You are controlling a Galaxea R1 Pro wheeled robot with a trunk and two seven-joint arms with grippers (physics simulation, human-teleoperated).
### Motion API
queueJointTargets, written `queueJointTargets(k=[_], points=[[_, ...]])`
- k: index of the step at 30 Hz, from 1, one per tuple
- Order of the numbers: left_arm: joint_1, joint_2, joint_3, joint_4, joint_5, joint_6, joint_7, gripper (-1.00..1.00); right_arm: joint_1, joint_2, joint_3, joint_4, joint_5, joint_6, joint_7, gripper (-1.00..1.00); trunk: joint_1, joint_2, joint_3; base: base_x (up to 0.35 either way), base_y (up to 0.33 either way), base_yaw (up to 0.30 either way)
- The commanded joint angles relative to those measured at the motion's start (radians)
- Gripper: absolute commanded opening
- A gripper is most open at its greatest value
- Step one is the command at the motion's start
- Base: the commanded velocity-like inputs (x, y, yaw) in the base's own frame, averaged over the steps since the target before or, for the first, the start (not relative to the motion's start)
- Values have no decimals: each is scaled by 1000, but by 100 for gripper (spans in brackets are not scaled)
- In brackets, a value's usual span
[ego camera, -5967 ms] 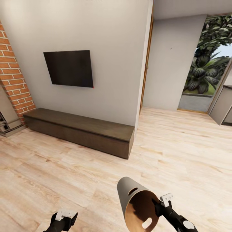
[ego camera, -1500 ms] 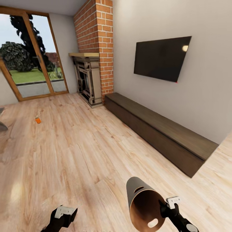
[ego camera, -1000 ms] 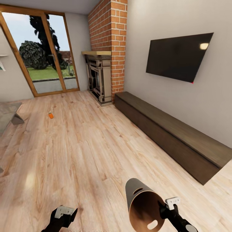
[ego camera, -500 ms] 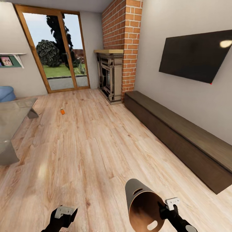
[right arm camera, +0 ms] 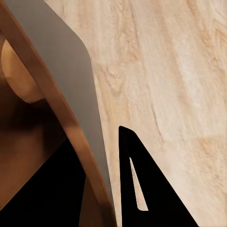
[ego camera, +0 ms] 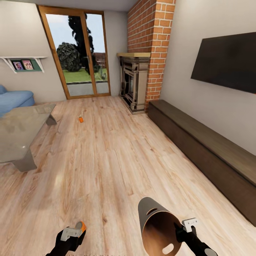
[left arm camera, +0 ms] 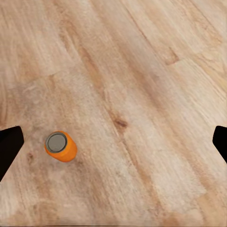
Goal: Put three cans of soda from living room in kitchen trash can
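Two orange soda cans in sight. First orange can sits far off on the plank floor, between the glass desk and the fireplace, near the glass doors. Second orange can stands upright on the floor, silver top up, just beside my left tool; in the head view its orange edge peeks out at the tool's side. Left tool: jaws spread wide, black fingertips at opposite edges of the wrist view, nothing between them, can nearer one finger but not touching.

Right tool is clamped on the rim of the trash can, one finger outside the grey wall, the other inside. Trash can held tilted, mouth toward me, brown-orange inside showing, oval slot handle visible.

Blue sofa behind the desk. Brick chimney, wall-mounted TV, long dark low cabinet along the wall on my right side.
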Motion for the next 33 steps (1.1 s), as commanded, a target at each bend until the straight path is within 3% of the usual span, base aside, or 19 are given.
queueJointTargets(k=[1,23,33], points=[[0,0,0,0,0,0,0,100,0,0,-2,-2,-4,-1,2,-100,0,0,-1,0,0,215],[0,0,-1,0,-3,0,0,100,0,0,-2,-2,-4,-1,2,-100,0,0,-17,4,0,208],[0,-2,-1,0,-9,3,0,100,0,0,-3,-3,-3,-2,2,-100,0,0,-19,269,0,29]])
